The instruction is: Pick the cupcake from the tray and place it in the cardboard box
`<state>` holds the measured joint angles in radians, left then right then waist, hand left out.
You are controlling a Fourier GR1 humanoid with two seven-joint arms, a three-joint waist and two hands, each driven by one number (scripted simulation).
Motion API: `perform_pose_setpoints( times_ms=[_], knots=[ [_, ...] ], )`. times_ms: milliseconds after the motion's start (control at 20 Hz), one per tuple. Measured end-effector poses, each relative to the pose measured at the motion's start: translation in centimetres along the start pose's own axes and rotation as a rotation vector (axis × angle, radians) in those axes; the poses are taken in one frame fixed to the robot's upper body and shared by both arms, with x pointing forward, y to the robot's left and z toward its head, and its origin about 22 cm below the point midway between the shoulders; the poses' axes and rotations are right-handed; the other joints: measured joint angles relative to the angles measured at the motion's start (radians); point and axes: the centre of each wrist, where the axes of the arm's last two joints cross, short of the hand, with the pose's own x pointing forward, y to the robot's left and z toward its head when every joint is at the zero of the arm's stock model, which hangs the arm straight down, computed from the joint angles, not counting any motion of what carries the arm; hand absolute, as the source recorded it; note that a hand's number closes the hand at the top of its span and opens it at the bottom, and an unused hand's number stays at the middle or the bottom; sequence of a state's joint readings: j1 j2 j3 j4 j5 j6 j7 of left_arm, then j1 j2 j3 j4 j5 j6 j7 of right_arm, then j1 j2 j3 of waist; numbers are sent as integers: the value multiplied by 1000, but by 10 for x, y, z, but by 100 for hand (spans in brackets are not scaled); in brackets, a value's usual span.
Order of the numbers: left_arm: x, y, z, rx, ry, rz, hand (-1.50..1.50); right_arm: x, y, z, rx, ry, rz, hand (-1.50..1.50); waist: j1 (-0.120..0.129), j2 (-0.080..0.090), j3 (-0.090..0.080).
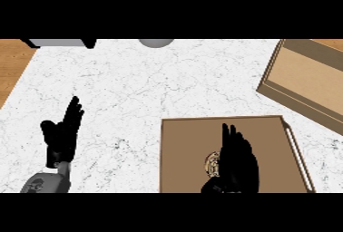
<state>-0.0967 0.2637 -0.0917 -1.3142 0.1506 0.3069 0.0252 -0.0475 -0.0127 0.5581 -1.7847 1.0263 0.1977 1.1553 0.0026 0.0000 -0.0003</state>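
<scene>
From the head view you look steeply down on a white marble counter top [154, 86], with a strip of brown wood surface [12, 63] showing at its upper left.

The flat brown rectangular tray with a thin raised rim [184, 136] lies at the lower middle, running out of the bottom of the view. The small pale, tan-striped cupcake [212, 163] sits on this tray, in its lower half. You see only its left part, because the black right hand [240, 165] lies over the rest.

That hand comes in from the lower edge, and its fingers [231, 136] are straight and close together, pointing toward the far side of the tray. They are not curled round the cupcake. A dark part of the hand shows just below the cupcake, and you cannot tell if it touches it.

The brown open cardboard box with taller walls [301, 77] stands tilted at the upper right, apart from the tray and partly cut by the view's edge.

The black left hand [60, 136] rests over the counter at the left, well apart from the tray. Its fingers are straight, held together and pointing up, and its grey forearm [46, 183] shows beneath it.

At the top edge you see a grey rounded object [156, 42] and a pale grey block with black ends [59, 42].
</scene>
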Motion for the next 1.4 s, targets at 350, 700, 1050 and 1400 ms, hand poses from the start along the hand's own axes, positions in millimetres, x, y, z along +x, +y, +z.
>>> perform_pose_setpoints(
  times_ms=[350, 700, 1050, 1400],
  knots=[
    [-2, -1, -3, 3, -5, -2, 0, -1, 3, -4, 13, 5, 4, -150, -1, 0, 0],
    [-3, 3, -1, 3, -9, -3, 0, -3, 18, -17, 32, 25, 31, -150, 0, 0, 0],
    [-5, -1, -3, 7, -10, -8, 0, -5, 28, -33, 43, 48, 41, 150, -1, 0, 0],
    [-8, -4, 1, 5, -13, -6, 0, -2, 32, -36, -35, -22, 68, 150, -2, -3, -1]
  ],
)
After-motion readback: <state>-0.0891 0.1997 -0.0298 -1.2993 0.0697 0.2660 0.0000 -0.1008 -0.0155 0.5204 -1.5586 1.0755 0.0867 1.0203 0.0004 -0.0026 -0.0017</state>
